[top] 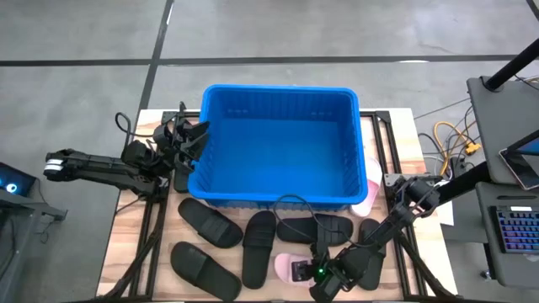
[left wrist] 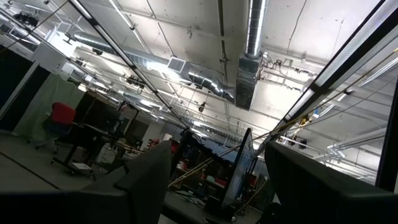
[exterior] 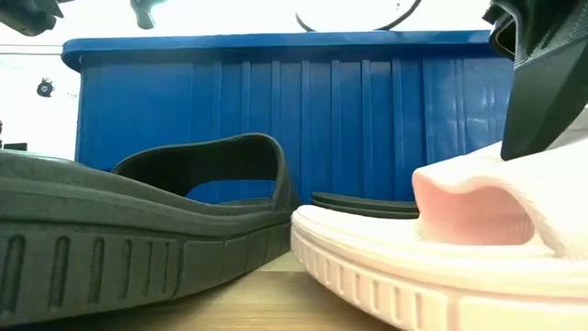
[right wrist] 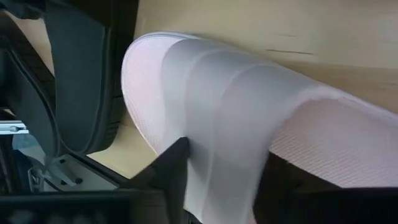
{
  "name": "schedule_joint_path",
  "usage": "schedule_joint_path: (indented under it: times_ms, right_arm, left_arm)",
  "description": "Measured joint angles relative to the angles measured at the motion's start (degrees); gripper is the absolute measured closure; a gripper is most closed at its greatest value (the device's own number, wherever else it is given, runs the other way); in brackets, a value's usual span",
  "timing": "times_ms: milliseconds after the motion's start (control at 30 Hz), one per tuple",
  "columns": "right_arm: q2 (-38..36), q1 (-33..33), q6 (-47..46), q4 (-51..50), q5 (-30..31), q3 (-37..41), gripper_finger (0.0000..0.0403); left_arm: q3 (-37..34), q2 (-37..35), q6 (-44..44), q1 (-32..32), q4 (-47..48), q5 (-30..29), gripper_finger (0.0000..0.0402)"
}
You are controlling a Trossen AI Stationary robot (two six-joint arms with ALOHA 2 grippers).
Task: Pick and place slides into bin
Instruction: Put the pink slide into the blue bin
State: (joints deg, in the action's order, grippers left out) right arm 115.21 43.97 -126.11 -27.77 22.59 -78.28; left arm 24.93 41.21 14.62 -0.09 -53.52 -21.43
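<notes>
A pale pink slide (top: 285, 266) (exterior: 432, 248) lies near the table's front edge. My right gripper (top: 305, 271) (right wrist: 221, 180) is down on it, closing on its wide strap. Several black slides (top: 209, 224) (top: 258, 246) (top: 313, 227) lie flat on their soles in front of the blue bin (top: 278, 147). One black slide (exterior: 138, 230) lies right beside the pink one. My left gripper (top: 199, 139) (left wrist: 217, 186) hangs open by the bin's left wall, pointing up and holding nothing. My right gripper has the pink slide's wide strap (right wrist: 214, 149) between its two fingers, which slant down at it from above. One finger (right wrist: 175, 165) lies against the strap's outer face. The other is mostly hidden by the strap. The slide's sole (exterior: 367, 276) rests on the table.
Another pale pink slide (top: 370, 192) lies against the bin's right wall. A black slide (top: 204, 268) lies at the front left and another (top: 370, 244) under the right arm. Cables (top: 450, 139) and a keyboard (top: 515, 231) lie off the table's right side.
</notes>
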Motion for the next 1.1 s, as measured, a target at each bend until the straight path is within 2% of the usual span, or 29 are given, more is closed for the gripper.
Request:
schedule_joint_path:
  times_ms: [233, 533, 733, 867, 1100]
  right_arm:
    - [-0.84, -0.02, 0.76, 0.15, 0.0, 0.07, 0.0385]
    - [-5.01, 0.02, 3.2, 0.22, 0.09, 0.11, 0.039]
    - [-10.23, 0.0, 8.38, 1.38, 3.1, 0.11, 0.039]
    - [-14.59, 0.03, 12.84, 3.17, 9.2, 0.11, 0.0391]
    - [-21.79, -0.11, 27.52, 11.59, 25.93, 0.09, 0.0391]
  left_arm:
    - [0.0, 0.0, -0.01, 0.0, 0.0, 0.0, 0.0157]
    - [-0.02, 0.0, 0.0, 0.01, -0.01, 0.0, 0.0157]
    - [-0.04, 0.0, 0.01, 0.0, -0.02, 0.0, 0.0157]
    - [-0.07, 0.0, 0.01, 0.01, 0.0, 0.0, 0.0157]
    - [-0.08, -0.02, 0.08, 0.01, -0.02, 0.33, 0.0157]
